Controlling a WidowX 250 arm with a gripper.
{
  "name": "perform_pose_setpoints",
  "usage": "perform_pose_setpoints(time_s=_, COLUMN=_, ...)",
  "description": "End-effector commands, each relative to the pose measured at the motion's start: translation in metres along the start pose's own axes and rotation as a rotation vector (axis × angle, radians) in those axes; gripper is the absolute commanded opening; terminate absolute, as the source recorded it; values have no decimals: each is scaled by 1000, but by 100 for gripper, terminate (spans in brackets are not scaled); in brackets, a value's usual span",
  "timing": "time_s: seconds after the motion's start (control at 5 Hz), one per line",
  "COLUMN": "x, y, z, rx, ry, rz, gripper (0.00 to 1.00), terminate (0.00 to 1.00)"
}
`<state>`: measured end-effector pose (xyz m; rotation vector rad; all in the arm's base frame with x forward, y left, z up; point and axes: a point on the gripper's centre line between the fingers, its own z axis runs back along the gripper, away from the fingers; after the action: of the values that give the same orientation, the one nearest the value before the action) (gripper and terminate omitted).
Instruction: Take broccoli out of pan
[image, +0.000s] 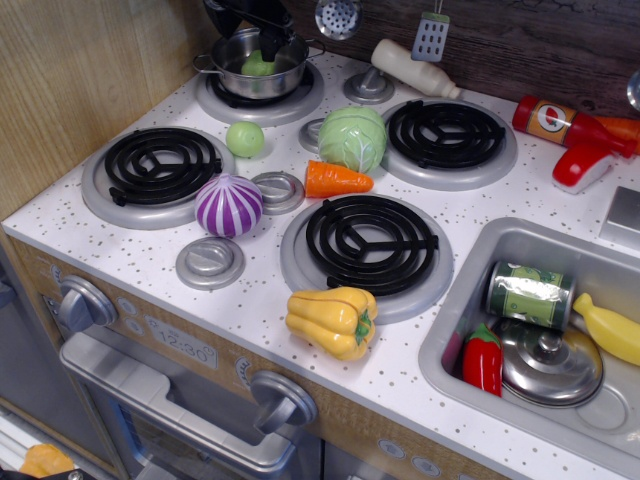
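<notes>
The pan (240, 84) is a small shiny steel pot on the back-left burner. The pale-green broccoli (257, 67) lies inside it, near the middle. My black gripper (248, 30) hangs over the pan at the top edge of the view, mostly cut off. One finger (269, 42) reaches down to the right side of the broccoli; the other stands apart to the left, above the rim. The jaws look open and hold nothing.
A smooth light-green ball (245, 138), a cabbage (353, 138), a carrot (336, 180) and a purple onion (228, 205) lie between the burners. A yellow pepper (333, 321) is near the front edge. The sink (452, 300) holds a can, a lid, a red pepper and a banana.
</notes>
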<state>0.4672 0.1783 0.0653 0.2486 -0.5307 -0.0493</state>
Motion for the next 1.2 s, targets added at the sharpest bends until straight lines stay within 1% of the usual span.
perform_pose_setpoints(time_s=0.0, x=18, y=14, z=3, rx=2, ry=-67, rz=-12, gripper=100, terminate=0)
perform_pose_setpoints(time_s=0.2, x=15, y=13, z=-7, rx=-23, ry=-51, rz=-6, gripper=100, terminate=0)
perform_pose_setpoints(time_s=0.4, x=17, y=17, z=-14, rx=-53, ry=-31, rz=-6, gripper=0, terminate=0)
perform_pose_setpoints(time_s=0.6, x=19, y=21, z=-23, rx=-82, ry=-12, rz=-12, gripper=0, terminate=0)
perform_pose_setpoints(time_s=0.8, x=25, y=25, z=-16, rx=-59, ry=-17, rz=-33, gripper=0, terminate=0)
perform_pose_setpoints(time_s=1.0, x=32, y=30, z=5, rx=-2, ry=-1, rz=-66, gripper=0, terminate=0)
